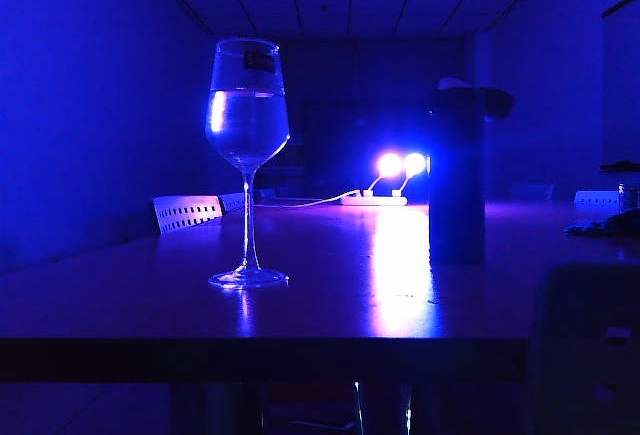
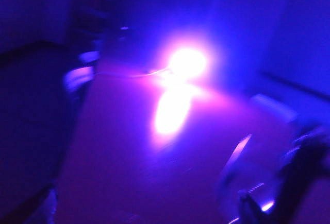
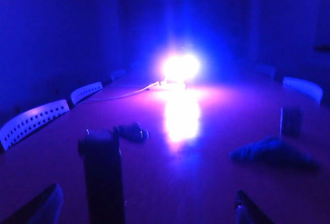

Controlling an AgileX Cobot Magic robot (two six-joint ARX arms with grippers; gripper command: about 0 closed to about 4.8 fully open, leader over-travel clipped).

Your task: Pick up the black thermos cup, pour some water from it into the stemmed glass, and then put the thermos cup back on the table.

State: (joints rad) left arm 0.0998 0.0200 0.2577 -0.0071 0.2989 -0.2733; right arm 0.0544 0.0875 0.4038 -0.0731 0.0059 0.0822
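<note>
The stemmed glass [image 1: 247,165] holds water beside the open black thermos cup [image 1: 458,175]; both grippers' fingers [image 3: 41,206] apart.

Dim blue gloom, glaring lamps [image 1: 400,165]

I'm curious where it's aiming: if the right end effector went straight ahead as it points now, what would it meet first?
Probably the black thermos cup, standing on the table just ahead of the open right end effector, off-centre toward one finger. Depth is unclear in the dark.
</note>
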